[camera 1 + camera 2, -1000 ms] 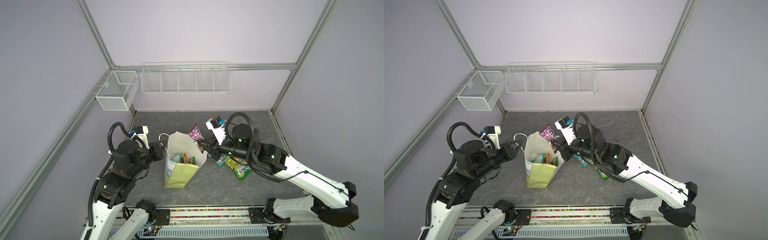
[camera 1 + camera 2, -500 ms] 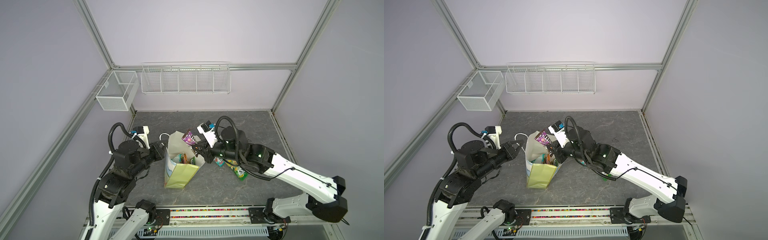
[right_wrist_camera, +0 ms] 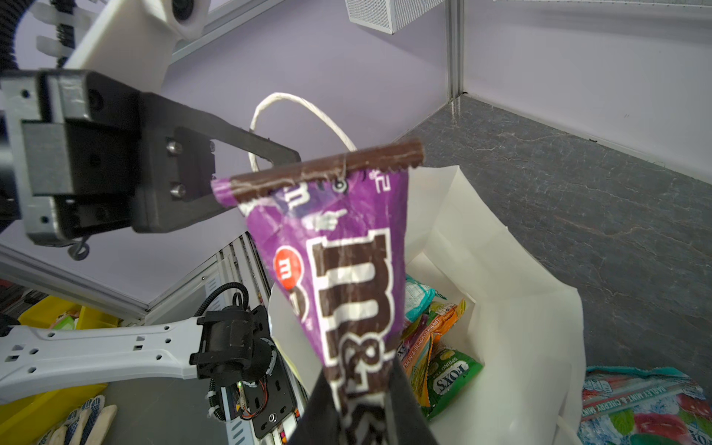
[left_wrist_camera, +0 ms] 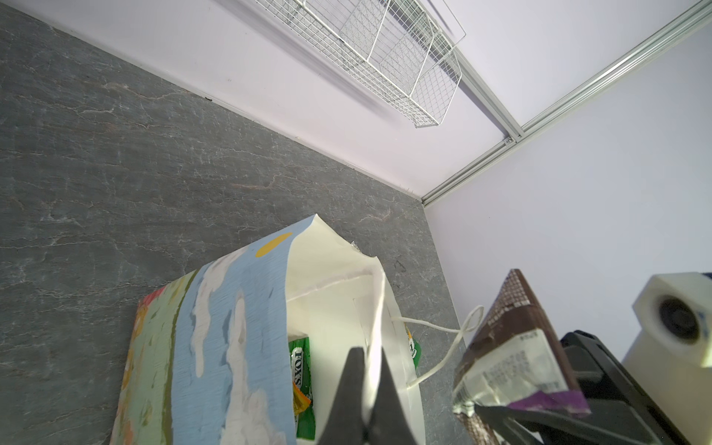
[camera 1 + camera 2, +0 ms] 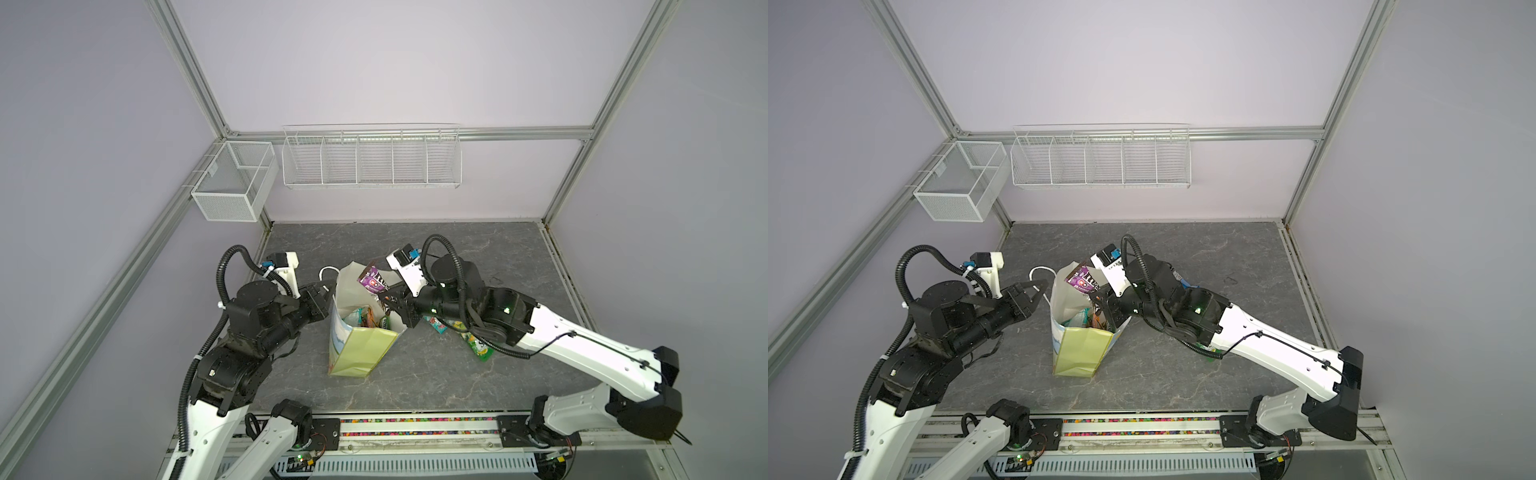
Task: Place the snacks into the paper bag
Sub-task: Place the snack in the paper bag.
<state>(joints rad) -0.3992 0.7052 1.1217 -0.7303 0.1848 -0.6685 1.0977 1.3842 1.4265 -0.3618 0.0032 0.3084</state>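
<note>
We read most on the purple packet: big brown letters edged white, "m&", and a red disc with a white "m". The right tool is closed narrow on its lower end and holds it upright over the mouth of the paper bag, at the bag's 1 o'clock. Inside the bag we count at least three packets: a green packet printed "FOX'S", an orange packet with "& BLACKCURRANT", and a teal packet whose print is too small to read. The bag stands upright on the table, a little toward 9 o'clock from its middle. The left tool is closed tight on the bag's rim at 10 o'clock, with paper pinched in it. Two more packets lie on the table at the bag's 3 o'clock, partly under the right arm: a blue-teal packet reading "BARLEY MINT & CHERRY MINTS", and a yellow-green packet, its print unreadable. Two white baskets hang on the walls: a long wire basket with five compartments at 12 o'clock and a small mesh basket at 10 o'clock.
</note>
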